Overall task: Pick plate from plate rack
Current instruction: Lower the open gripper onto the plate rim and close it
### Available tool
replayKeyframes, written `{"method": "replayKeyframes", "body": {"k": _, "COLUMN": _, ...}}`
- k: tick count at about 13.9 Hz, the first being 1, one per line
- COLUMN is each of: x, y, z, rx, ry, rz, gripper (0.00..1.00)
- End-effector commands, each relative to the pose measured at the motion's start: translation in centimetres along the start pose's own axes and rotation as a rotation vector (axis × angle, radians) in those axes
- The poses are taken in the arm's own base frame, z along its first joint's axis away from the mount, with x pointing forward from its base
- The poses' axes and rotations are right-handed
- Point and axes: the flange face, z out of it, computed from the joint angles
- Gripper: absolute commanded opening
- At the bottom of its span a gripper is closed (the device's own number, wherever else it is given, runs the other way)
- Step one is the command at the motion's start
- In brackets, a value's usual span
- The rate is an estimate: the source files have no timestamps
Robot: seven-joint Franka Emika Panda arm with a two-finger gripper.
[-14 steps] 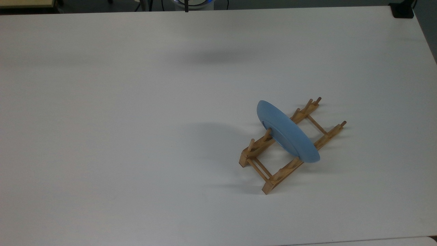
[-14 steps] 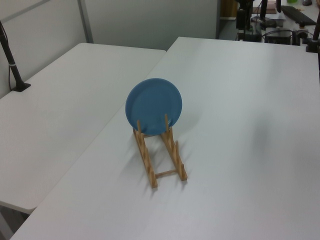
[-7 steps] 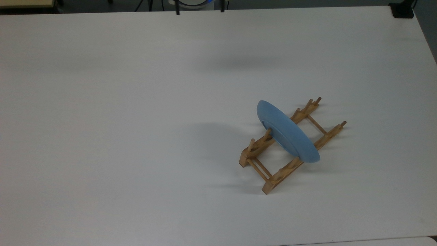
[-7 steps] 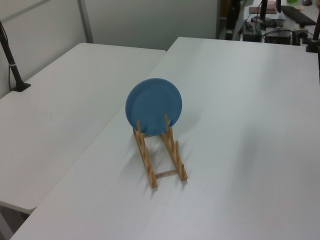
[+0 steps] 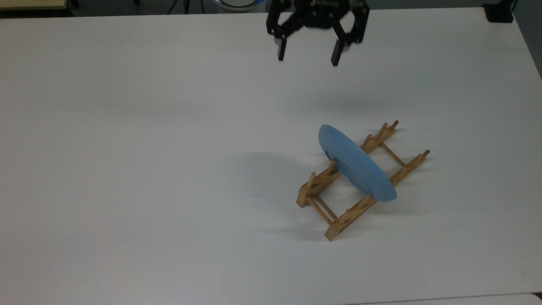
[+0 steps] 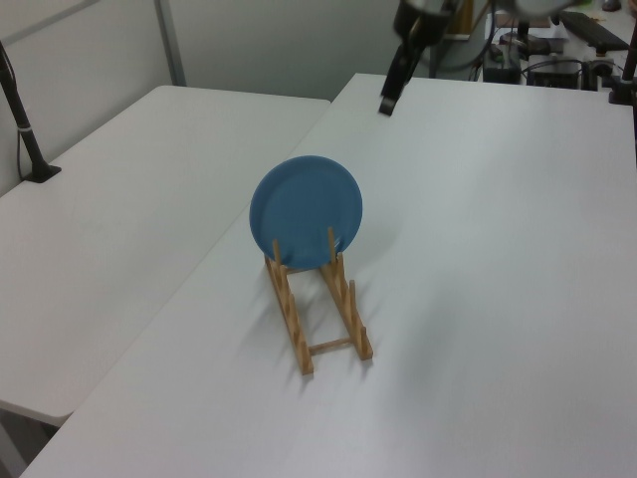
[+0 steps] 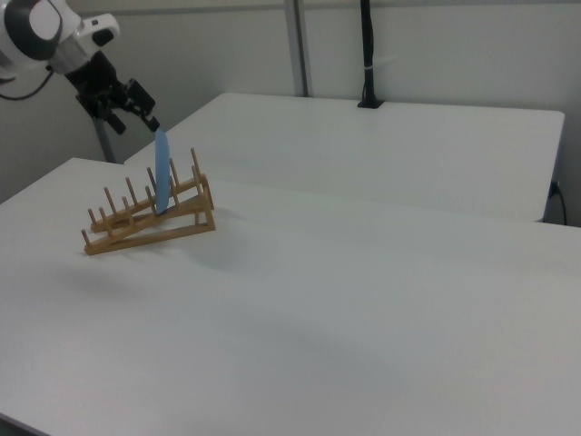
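Top view shows the smooth white surface (image 5: pixel 127 169) with broad bare room on all sides of the plate rack (image 5: pixel 334 199), a ladder-like light wooden frame with upright pegs. The round light-blue plate (image 5: pixel 355 165) stands on edge between its pegs, toward the top view's right. The black gripper (image 5: pixel 307 55), fingers spread wide, hangs near the far edge, well apart from the plate; a second ago it was barely in view.
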Motion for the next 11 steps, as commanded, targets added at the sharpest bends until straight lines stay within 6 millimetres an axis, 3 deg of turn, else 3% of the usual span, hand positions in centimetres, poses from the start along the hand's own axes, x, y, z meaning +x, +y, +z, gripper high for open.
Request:
{"method": "replayKeyframes", "body": {"k": 1, "x": 0.4, "y": -4.7, "z": 5.9, "rx": -0.097, "ry": 0.034, "rz": 0.017, "gripper": 0.93}}
{"method": "replayKeyframes", "body": {"k": 2, "x": 0.2, "y": -5.6, "z": 7.4, "rx": -0.118, "ry": 0.027, "rz": 0.01, "gripper": 0.83}}
{"method": "replayKeyframes", "body": {"k": 4, "x": 0.2, "y": -7.3, "z": 7.7, "rx": -0.105, "ry": 0.059, "rz": -0.015, "gripper": 0.57}}
{"method": "replayKeyframes", "body": {"k": 5, "x": 0.1, "y": -7.6, "z": 8.5, "rx": -0.108, "ry": 0.053, "rz": -0.021, "gripper": 0.52}}
{"method": "replayKeyframes", "body": {"k": 8, "x": 0.0, "y": -9.2, "z": 10.5, "rx": -0.159, "ry": 0.097, "rz": 0.007, "gripper": 0.52}}
{"method": "replayKeyframes", "body": {"k": 11, "x": 0.0, "y": -9.4, "z": 11.2, "rx": -0.173, "ry": 0.104, "rz": 0.019, "gripper": 0.51}}
